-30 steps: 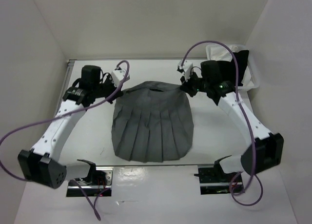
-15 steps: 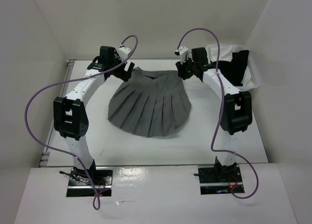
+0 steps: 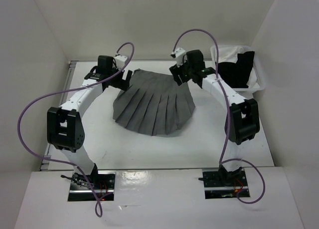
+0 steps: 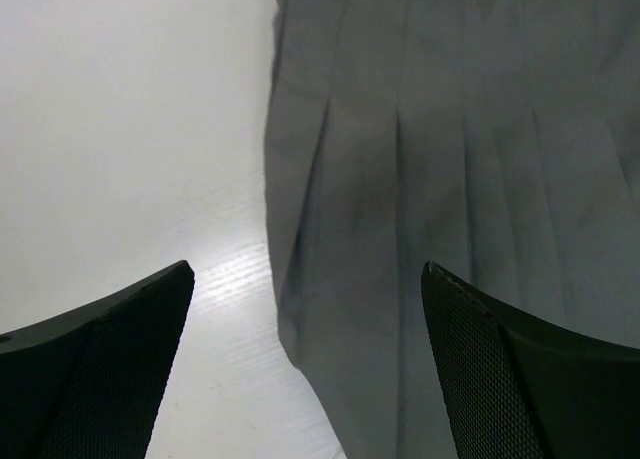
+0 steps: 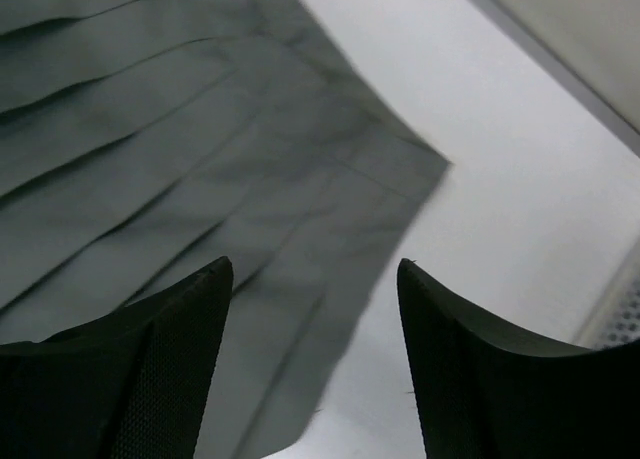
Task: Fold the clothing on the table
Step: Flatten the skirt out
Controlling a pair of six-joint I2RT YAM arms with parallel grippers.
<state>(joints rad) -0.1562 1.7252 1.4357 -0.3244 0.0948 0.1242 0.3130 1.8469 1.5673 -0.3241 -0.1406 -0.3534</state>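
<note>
Fingers [image 4: 100,379] of my left gripper [image 3: 123,79] stand wide apart and empty over the clothing [image 3: 154,107] at its left edge, my right gripper [image 5: 315,269] is parted and empty above a far corner, and the pleated skirt lies fanned flat on the table [image 3: 149,149].

Grey pleated skirt [image 3: 154,105] flat on the white table [image 3: 149,149]
Unfolded, it fans out at upper centre of the frame, narrow waistband toward the top, curved hem below.
</note>
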